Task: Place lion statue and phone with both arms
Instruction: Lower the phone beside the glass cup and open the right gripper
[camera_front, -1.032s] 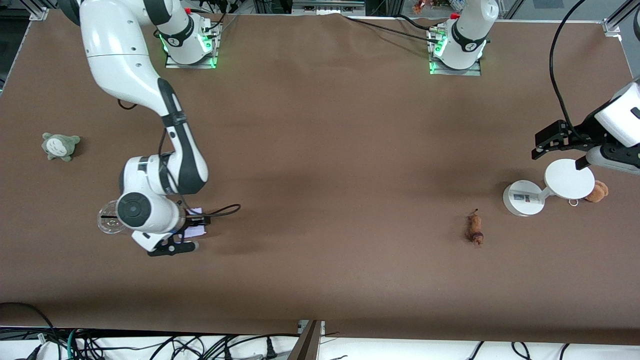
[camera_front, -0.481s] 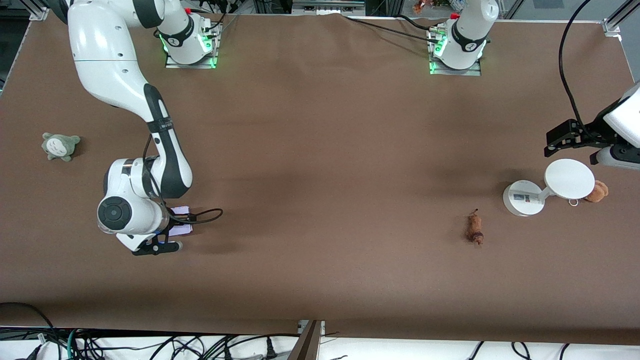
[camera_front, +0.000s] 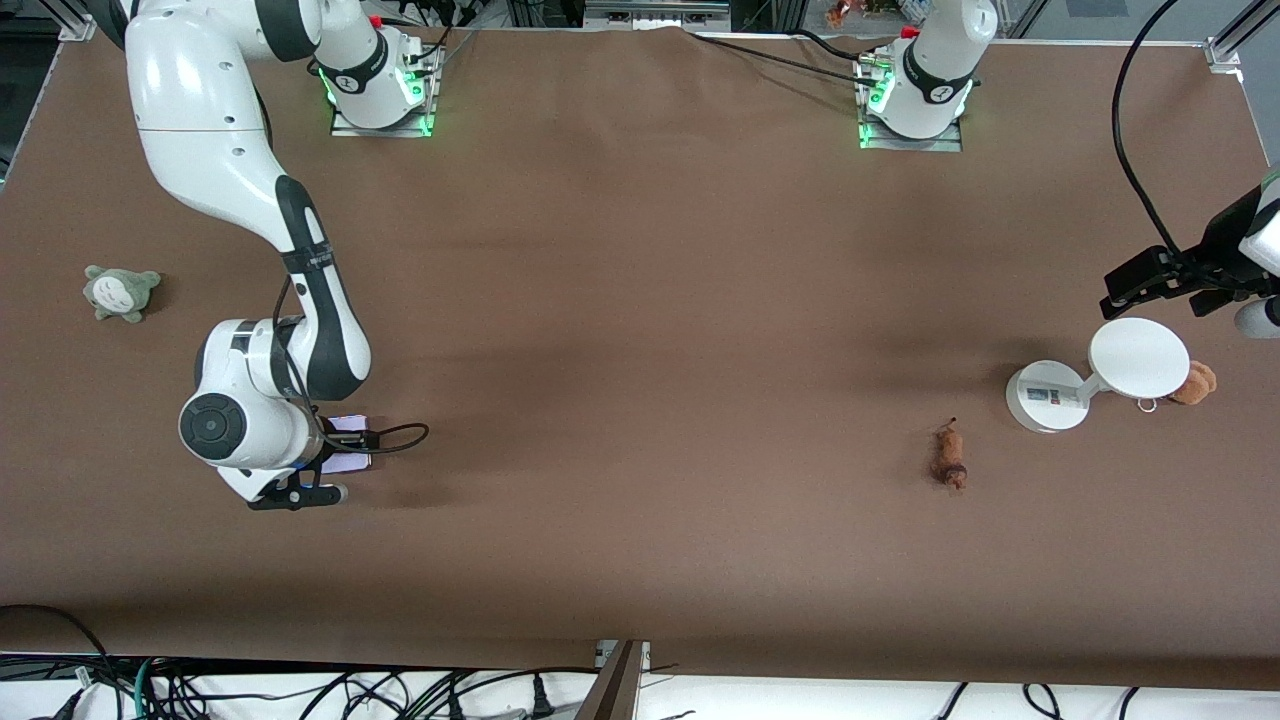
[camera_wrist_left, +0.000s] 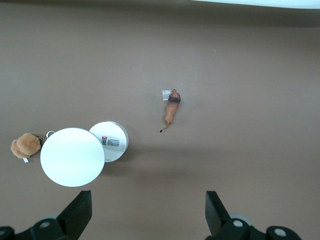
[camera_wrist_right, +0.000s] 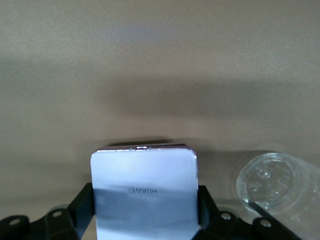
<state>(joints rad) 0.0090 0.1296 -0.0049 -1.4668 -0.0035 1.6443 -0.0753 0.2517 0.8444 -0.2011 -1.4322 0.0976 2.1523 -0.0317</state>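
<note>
The phone (camera_front: 352, 445), a pale lavender slab with a printed brand name, is clamped between the fingers of my right gripper (camera_front: 325, 462), which is shut on it above the table; the right wrist view shows the phone (camera_wrist_right: 143, 185) filling the space inside the right gripper (camera_wrist_right: 145, 207). The lion statue (camera_front: 948, 458), small and orange-brown with a dark band, lies on the table toward the left arm's end. My left gripper (camera_front: 1170, 290) hangs open and empty above the table beside the white stand. In the left wrist view the lion statue (camera_wrist_left: 171, 107) lies apart from the left gripper (camera_wrist_left: 147, 215).
A white round stand (camera_front: 1137, 357) on a white base (camera_front: 1043, 397) stands beside a fuzzy orange-brown plush (camera_front: 1195, 382) with a metal ring. A grey-green plush (camera_front: 120, 292) sits toward the right arm's end. A clear plastic cup (camera_wrist_right: 272, 187) lies beside the phone.
My right arm has carried the phone toward the right arm's end of the table, closer to the clear cup. My left gripper has drawn back from over the white stand toward the table's end.
</note>
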